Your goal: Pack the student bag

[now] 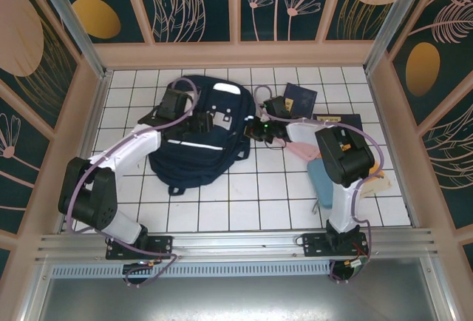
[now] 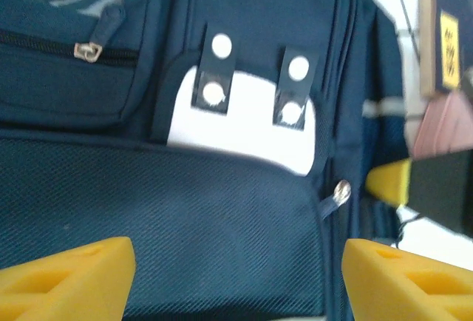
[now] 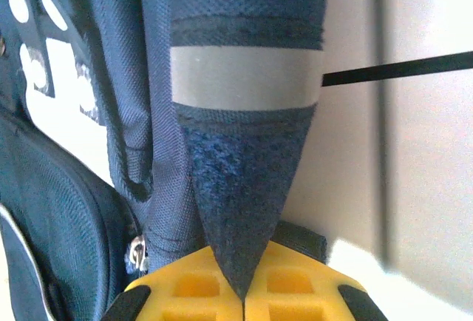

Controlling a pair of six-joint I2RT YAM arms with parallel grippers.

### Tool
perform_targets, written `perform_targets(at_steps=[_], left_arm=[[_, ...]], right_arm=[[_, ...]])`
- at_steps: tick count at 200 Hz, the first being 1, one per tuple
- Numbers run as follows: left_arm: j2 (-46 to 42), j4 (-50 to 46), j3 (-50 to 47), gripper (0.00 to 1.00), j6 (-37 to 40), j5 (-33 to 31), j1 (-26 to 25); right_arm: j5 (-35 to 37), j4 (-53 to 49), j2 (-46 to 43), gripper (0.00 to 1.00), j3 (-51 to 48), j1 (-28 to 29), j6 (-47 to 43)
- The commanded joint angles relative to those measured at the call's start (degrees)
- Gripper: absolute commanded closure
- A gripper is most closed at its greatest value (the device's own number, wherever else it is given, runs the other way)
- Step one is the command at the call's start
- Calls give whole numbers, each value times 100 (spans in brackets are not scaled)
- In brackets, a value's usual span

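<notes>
The student bag, a large navy backpack with white patches and reflective stripes, lies flat on the tiled floor at centre left. My left gripper hovers over its front, and its yellow fingers stand wide apart above the front pocket fabric with nothing between them. A silver zipper pull sits just inside the right finger. My right gripper is at the bag's right edge. Its yellow pads are shut on a pinched fold of navy bag fabric just below a grey reflective stripe.
Two navy booklets with yellow print lie right of the bag. A pink pouch and a light blue case lie nearer the right arm. Wooden-framed walls close in the tiled floor on three sides.
</notes>
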Motion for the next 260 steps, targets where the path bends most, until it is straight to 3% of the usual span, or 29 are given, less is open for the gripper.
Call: perform_targets(at_steps=[1,38,58,108,168,208,260], left_arm=[[323,-829,458,28,235,-468,-450],[1161,-1515,1316,29,-71,-1057,-1175],[1560,-1708,1670,30,-101,-1202,-1507],[2461,-2217,2500,45,-132,-1932,-1765],[3122,-2601,3177,57,-75,-1975,-1762],[3483,-2797,3586,60,-160,-1817,-1764],[3568,-2943,3987,100,-250,-1869,-1758]], right_arm=[[94,-304,-142,92,-70,-216,-328],[339,-156,-602,64,-246,-340,64],[435,61,-1032,57,-632,-428,315],[368,371,-1655,54,-1257,-532,607],[305,638,-1698,55,-1468,-536,724],[358,688,-1728,57,-1564,-536,732],[351,731,-1818,58,-1697,-497,697]])
